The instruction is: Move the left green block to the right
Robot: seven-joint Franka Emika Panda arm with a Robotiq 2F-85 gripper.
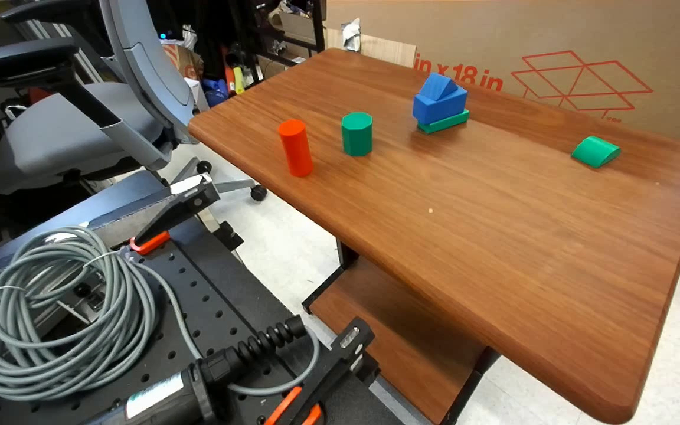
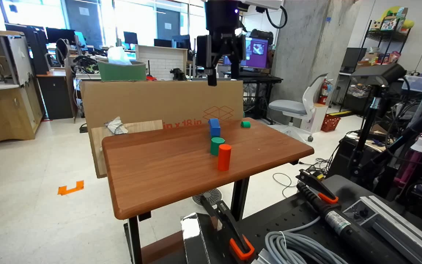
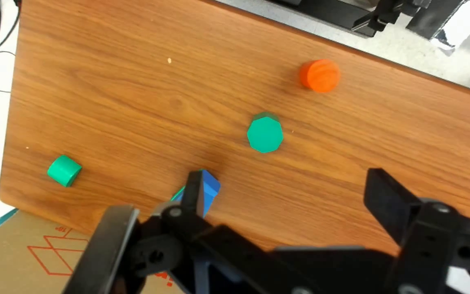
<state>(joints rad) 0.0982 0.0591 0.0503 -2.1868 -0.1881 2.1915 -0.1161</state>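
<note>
The left green block is an upright, stubby, many-sided teal-green block. It stands on the wooden table (image 1: 523,248) in both exterior views (image 1: 357,136) (image 2: 217,146), between the red cylinder and the blue pile. The wrist view shows the left green block (image 3: 265,134) from above, near the middle. My gripper hangs high above the table's far side in an exterior view (image 2: 224,75), apart from every block. In the wrist view my gripper (image 3: 286,179) is open, its fingers wide apart with table and part of the blue pile between them. One finger partly covers the blue pile there.
A red cylinder (image 1: 297,149) stands upright near the table's edge. A pile of blue blocks (image 1: 439,105) rests on a flat green base (image 1: 445,122). A rounded green block (image 1: 595,151) lies at the table's far end. A large cardboard sheet (image 2: 152,99) stands behind the table.
</note>
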